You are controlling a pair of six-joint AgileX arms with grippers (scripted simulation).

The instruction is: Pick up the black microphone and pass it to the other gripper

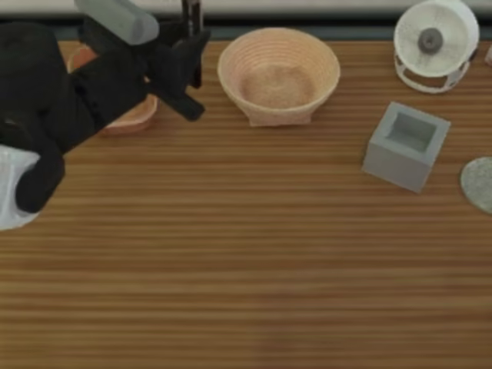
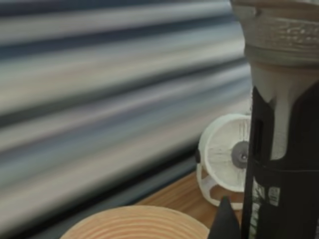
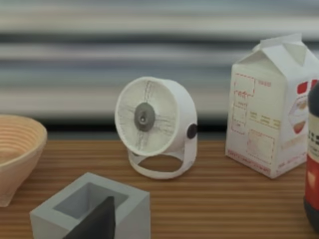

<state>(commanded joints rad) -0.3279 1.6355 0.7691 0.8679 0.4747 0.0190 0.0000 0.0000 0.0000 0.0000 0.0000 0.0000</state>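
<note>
My left gripper (image 1: 192, 73) is raised at the back left of the table, shut on the black microphone (image 1: 191, 19). The microphone stands roughly upright; its slim black handle runs to the top view's upper edge, where the head is cut off. In the left wrist view the black handle (image 2: 281, 194) fills the right side, with the silver-grey mesh head (image 2: 279, 35) above it. One dark fingertip (image 2: 224, 219) shows beside the handle; the other is hidden behind it. My right gripper (image 3: 102, 221) is out of the top view, open and empty, short of a grey box.
A woven basket (image 1: 278, 73) sits back centre, and an orange bowl (image 1: 134, 119) lies under my left arm. At the right stand a white fan (image 1: 436, 42), the grey square box (image 1: 406, 144) and a grey disc (image 1: 480, 183). A milk carton (image 3: 269, 104) and a dark bottle (image 3: 313, 159) are farther right.
</note>
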